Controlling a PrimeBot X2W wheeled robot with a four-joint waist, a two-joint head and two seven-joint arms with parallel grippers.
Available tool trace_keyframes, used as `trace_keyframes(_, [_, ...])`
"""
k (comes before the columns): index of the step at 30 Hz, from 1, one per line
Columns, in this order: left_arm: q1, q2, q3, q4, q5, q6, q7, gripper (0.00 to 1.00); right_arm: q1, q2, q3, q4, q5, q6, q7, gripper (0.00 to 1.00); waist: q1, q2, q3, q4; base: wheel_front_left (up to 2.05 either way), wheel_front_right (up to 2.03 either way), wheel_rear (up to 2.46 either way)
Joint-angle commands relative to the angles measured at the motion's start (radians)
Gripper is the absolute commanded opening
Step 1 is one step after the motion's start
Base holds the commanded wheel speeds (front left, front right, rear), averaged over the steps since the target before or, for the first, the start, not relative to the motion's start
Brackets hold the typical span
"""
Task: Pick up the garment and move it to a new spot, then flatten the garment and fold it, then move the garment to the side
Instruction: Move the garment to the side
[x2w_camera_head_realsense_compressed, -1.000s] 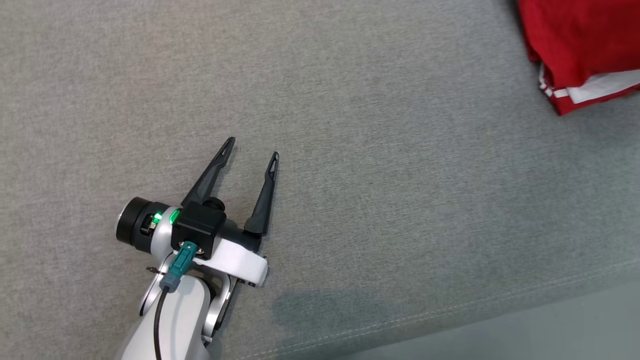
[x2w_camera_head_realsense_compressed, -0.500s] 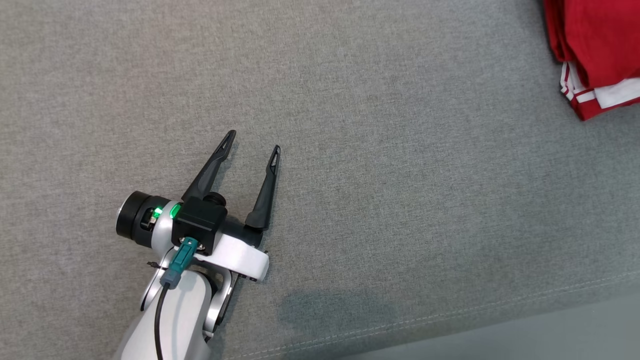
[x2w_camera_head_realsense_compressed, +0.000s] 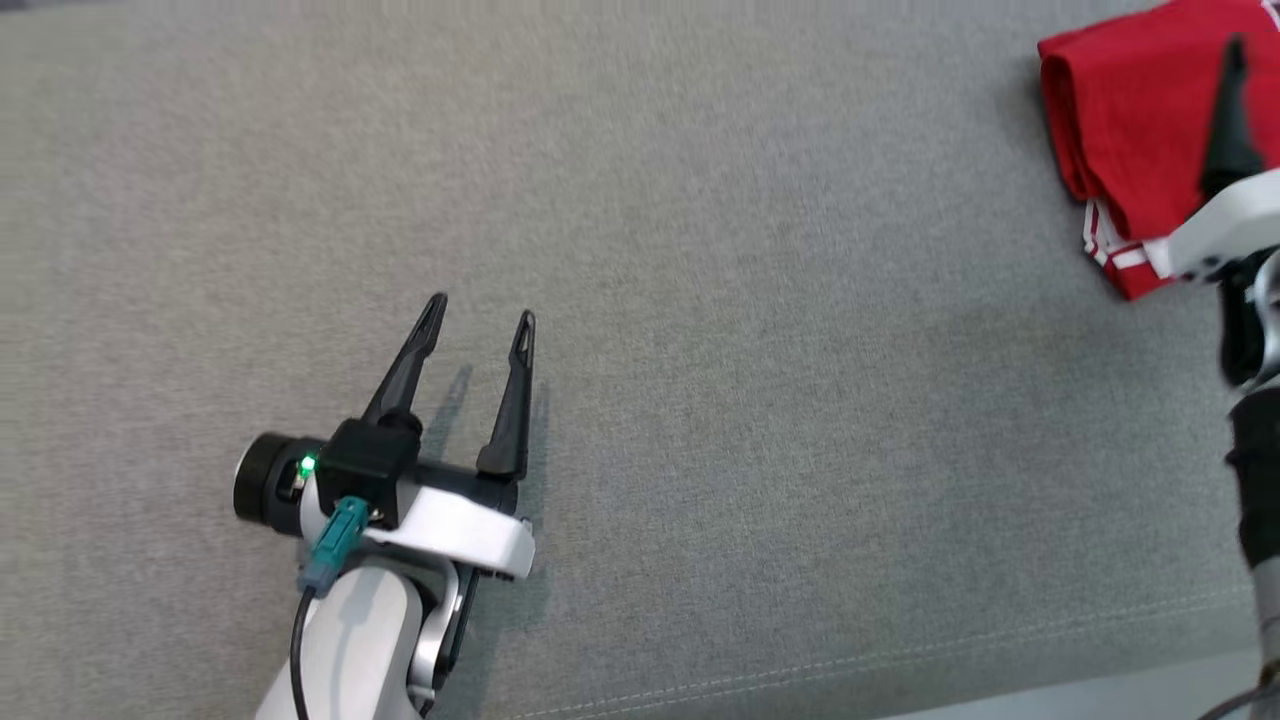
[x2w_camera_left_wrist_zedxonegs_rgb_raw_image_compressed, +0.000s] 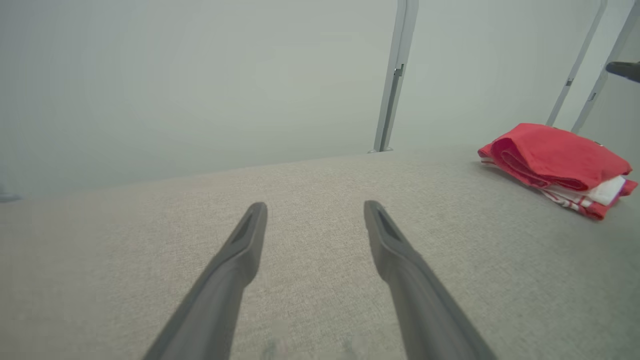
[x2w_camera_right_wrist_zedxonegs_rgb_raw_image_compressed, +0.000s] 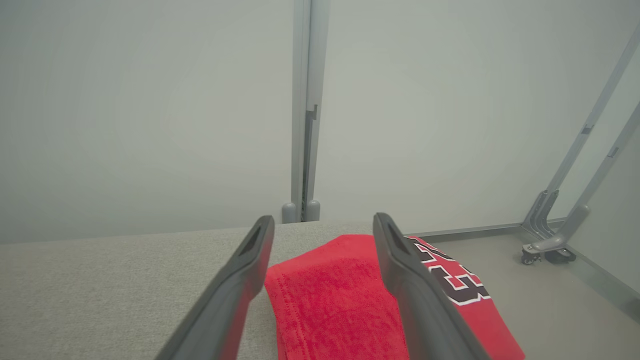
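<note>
Lying folded near the far right edge of the grey cloth-covered desk (x2w_camera_head_realsense_compressed: 760, 330): one red fabric garment (x2w_camera_head_realsense_compressed: 1130, 120) with white trim and dark numerals. The right gripper (x2w_camera_right_wrist_zedxonegs_rgb_raw_image_compressed: 322, 222), fingers spread, is poised directly over it. The left gripper (x2w_camera_head_realsense_compressed: 482, 310), likewise spread, sits well apart to the left. Two grippers, one garment.

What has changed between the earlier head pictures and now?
The right gripper has come into the head view at the right edge, open, its fingers above the folded red garment, holding nothing. The picture also shifted, so the camera moved. The left gripper stays open above the grey surface; the garment stays folded.
</note>
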Motion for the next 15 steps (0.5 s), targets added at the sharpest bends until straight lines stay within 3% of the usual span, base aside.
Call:
trace_keyframes(1, [0.007, 0.001, 0.034, -0.022, -0.008, 0.010, -0.011, 1.00, 0.022, 0.000, 0.029, -0.051, 0.023, 0.004, -0.012, 1.00, 0.0000, 0.0000, -0.049, 0.025, 0.00, 0.00, 0.00])
trace_keyframes(8, [0.075, -0.011, 0.088, -0.058, -0.063, 0.031, -0.013, 1.00, 0.189, -0.006, 0.161, -0.215, 0.154, 0.004, -0.012, 1.00, 0.0000, 0.0000, -0.158, 0.063, 0.00, 0.00, 0.00])
trace_keyframes(15, [0.128, -0.017, 0.146, -0.106, -0.072, 0.040, -0.013, 1.00, 0.339, 0.025, 0.196, -0.328, 0.180, 0.004, -0.012, 1.00, 0.0000, 0.0000, -0.259, 0.094, 0.00, 0.00, 0.00])
